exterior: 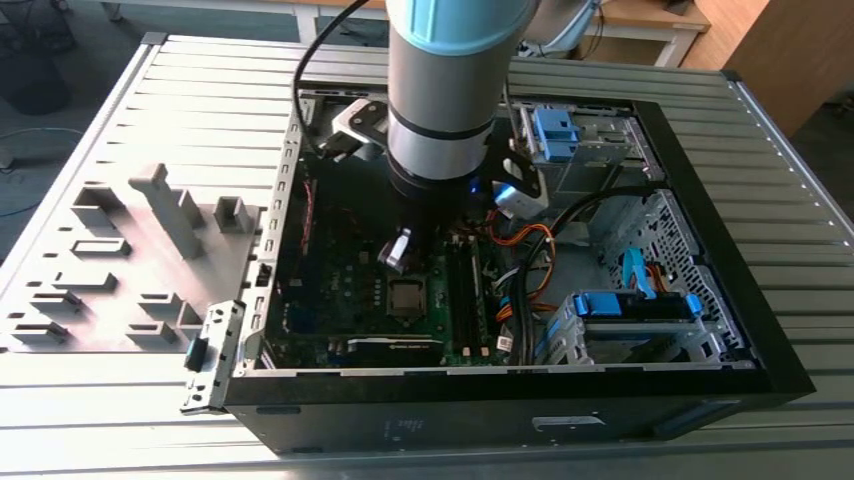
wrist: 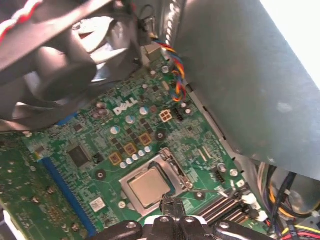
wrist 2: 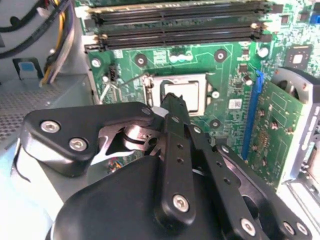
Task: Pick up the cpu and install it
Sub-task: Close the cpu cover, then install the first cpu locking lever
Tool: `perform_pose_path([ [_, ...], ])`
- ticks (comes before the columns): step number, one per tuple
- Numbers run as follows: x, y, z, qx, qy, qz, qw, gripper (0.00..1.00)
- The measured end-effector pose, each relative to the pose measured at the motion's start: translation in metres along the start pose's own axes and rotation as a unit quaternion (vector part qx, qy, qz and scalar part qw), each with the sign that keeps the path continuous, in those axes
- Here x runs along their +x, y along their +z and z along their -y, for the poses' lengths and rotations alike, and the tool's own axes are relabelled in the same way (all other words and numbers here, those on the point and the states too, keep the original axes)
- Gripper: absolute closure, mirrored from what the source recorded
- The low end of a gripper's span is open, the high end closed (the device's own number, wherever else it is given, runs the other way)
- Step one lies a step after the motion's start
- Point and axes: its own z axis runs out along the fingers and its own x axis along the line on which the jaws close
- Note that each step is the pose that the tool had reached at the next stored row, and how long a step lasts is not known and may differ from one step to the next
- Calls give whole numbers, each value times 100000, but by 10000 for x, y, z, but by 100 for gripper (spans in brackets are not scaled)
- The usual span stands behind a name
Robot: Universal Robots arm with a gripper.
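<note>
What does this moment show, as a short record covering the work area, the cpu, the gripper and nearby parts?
work area: open computer case on a slatted table
cpu: cpu lying flat in the socket on the green board
gripper: gripper low over the cpu's edge; contact cannot be told
nearby: memory slots, fan

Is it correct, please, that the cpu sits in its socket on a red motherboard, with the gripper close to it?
Not quite: the motherboard is green, not red, as the first wrist view shows. The rest holds: the cpu sits in its socket, with the gripper close to it.
</note>
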Motion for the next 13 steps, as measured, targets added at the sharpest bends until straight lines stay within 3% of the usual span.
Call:
perform_pose_path([
  [13, 59, 5, -38, 30, 0, -48, 100000, 89],
])
